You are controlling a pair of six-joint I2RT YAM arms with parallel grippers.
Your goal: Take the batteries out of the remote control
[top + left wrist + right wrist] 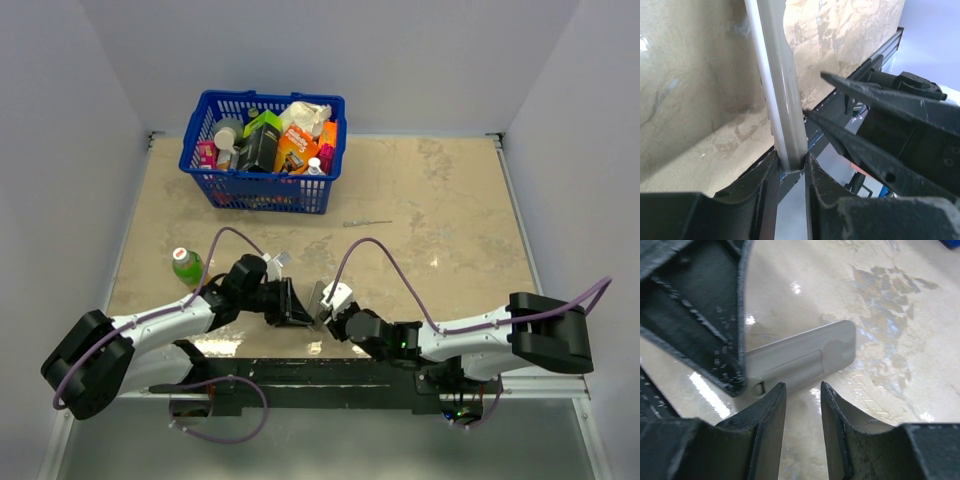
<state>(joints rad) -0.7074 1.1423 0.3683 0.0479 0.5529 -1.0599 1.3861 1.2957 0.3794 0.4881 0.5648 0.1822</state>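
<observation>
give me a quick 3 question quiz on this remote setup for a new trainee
1. Fill in: the remote control is clamped in the ___ gripper.
2. True or false: the right gripper is shut on the remote control.
3. Which stands on the table? A green bottle; B white mug; C red bowl.
Key: 1 left gripper; 2 false, the right gripper is open and empty; 3 A.
</observation>
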